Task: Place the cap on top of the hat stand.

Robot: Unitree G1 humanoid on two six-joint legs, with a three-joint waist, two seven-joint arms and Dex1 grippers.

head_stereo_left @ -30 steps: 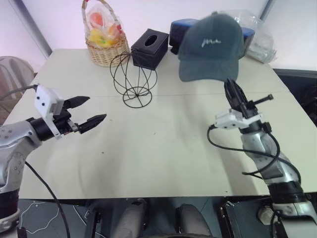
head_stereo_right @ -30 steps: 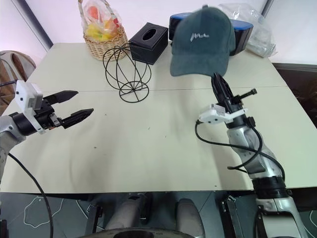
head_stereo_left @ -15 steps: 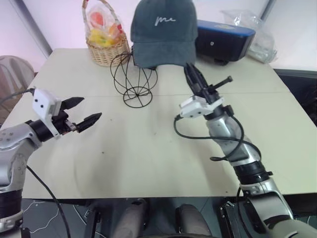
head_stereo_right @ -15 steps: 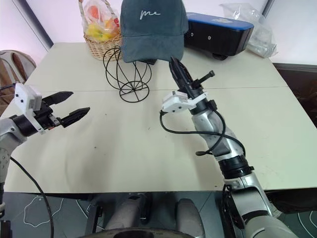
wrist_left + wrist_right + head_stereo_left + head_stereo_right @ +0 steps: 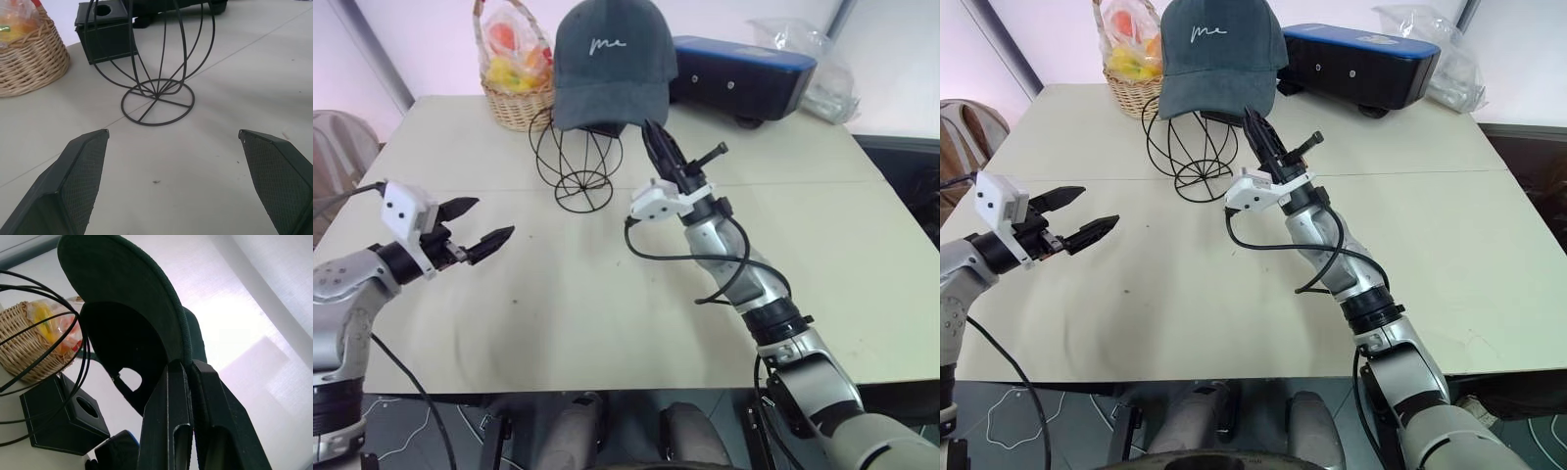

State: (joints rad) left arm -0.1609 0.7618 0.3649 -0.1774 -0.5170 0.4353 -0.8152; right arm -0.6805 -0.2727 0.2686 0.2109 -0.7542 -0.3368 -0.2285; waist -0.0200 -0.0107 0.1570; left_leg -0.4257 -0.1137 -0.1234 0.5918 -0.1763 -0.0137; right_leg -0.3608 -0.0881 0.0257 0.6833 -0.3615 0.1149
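Right eye view: cap (image 5: pixel 1219 54) brim faces camera, over hat stand (image 5: pixel 1191 149).

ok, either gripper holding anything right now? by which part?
The right gripper holds the cap, its fingers pinching the brim's edge. The left gripper is open and holds nothing.

My arms: silver-grey segments, black joints, looped black cables; white camera blocks behind each black two-fingered left gripper (image 5: pixel 481 224) and right gripper (image 5: pixel 654 142).
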